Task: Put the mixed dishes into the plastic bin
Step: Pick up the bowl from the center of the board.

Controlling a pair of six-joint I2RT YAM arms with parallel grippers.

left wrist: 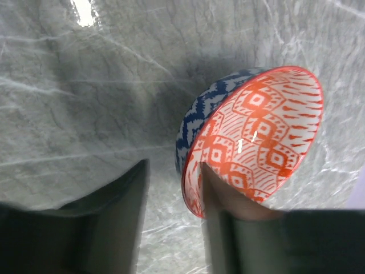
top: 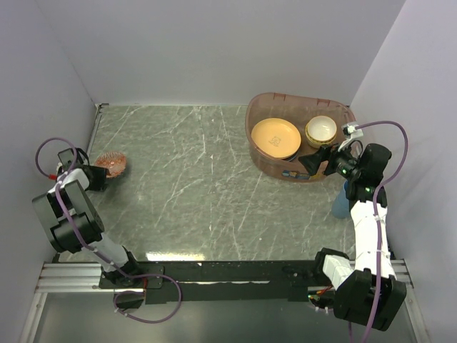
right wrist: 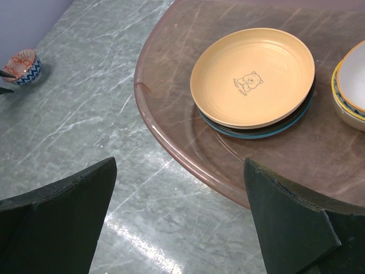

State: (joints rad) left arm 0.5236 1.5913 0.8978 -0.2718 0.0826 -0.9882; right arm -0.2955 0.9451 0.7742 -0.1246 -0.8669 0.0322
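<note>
The red-patterned bowl [top: 111, 163] sits at the table's far left and also shows in the left wrist view [left wrist: 256, 131] and, small, in the right wrist view [right wrist: 21, 64]. My left gripper [top: 98, 176] [left wrist: 174, 166] is open around its rim, one finger [left wrist: 219, 194] inside and the other outside, apart from the wall. The plastic bin [top: 265, 163] [right wrist: 171, 120] stands at the back right. It holds the yellow-orange plate [top: 275, 137] [right wrist: 251, 74], stacked on a dark blue-edged plate [right wrist: 259, 130], and the cream bowl [top: 321, 130] [right wrist: 351, 91]. My right gripper [top: 315, 163] [right wrist: 179, 171] is open and empty above the bin's front rim. The light blue cup [top: 340, 202] stands behind my right arm. The white plate is hidden.
Grey walls close in the table at the left, back and right. The bin has a small label [top: 293, 174] on its front. The marble tabletop [top: 200, 186] lies between the bowl and the bin.
</note>
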